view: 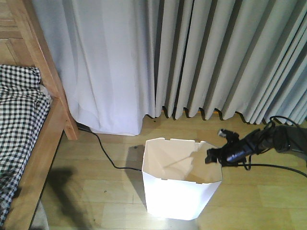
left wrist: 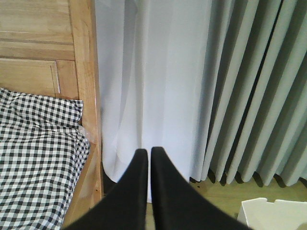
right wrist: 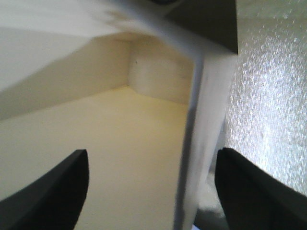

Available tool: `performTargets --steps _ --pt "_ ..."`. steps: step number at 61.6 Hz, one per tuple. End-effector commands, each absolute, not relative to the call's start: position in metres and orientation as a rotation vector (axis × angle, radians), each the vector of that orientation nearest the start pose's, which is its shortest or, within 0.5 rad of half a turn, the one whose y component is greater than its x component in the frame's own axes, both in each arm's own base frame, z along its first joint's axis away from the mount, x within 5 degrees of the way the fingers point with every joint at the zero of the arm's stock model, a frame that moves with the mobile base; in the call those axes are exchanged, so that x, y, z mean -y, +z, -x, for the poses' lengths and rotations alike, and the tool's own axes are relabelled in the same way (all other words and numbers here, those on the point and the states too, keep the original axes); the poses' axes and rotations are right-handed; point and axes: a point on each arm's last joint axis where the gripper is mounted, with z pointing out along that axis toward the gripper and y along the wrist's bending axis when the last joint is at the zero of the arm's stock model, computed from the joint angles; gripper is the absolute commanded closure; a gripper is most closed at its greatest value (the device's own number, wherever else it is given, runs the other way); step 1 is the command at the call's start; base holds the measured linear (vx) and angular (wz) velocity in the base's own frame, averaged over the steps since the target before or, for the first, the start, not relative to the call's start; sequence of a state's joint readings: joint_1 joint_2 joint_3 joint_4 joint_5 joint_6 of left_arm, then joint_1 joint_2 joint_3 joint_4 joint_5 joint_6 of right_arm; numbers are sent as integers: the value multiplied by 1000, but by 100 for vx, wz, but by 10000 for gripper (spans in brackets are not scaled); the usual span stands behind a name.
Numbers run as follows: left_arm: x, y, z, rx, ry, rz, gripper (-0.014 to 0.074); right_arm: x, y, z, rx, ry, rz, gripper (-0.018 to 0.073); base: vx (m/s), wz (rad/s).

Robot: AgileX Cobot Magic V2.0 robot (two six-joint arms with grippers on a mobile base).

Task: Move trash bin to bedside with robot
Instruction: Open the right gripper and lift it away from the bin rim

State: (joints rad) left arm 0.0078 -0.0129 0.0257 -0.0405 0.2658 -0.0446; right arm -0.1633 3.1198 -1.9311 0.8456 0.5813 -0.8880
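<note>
Two claws show. The right claw (right wrist: 151, 187) is spread astride the trash bin (view: 177, 187) rim; the left claw (left wrist: 147, 155) is pressed together near the bedside (view: 45, 139).

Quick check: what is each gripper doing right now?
Left gripper: shut, holding nothing.
Right gripper: open, straddling the trash bin wall, not yet clamped.

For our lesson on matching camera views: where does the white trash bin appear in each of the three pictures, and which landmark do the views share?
Front view: the trash bin stands low and centre on the wooden floor, the right gripper at its right rim.
Left wrist view: only a rim corner shows at bottom right.
Right wrist view: its cream inside fills the frame, one wall between the open fingers.
Shared landmark: the bin itself.
</note>
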Motion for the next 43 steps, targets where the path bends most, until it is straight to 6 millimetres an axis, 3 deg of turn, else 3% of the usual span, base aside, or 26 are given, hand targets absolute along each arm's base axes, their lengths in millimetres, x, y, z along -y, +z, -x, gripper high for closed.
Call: performTargets --steps 1,12,23,31,43 --pt "0 182 -55 -1695 -72 80 602 43 -149 -455 -2848 561 -39 20 0 -1" --pt "0 182 -55 -1695 -72 80 602 57 -117 -435 -2817 259 -139 20 0 0" --pt "0 182 -55 -1695 -72 80 602 58 -79 -397 -2848 108 45 20 0 0" --pt "0 182 -55 -1695 -72 80 602 57 -39 -377 -2836 63 102 20 0 0" --pt "0 182 -55 -1695 -72 80 602 55 43 -359 -2714 -7 119 24 0 0"
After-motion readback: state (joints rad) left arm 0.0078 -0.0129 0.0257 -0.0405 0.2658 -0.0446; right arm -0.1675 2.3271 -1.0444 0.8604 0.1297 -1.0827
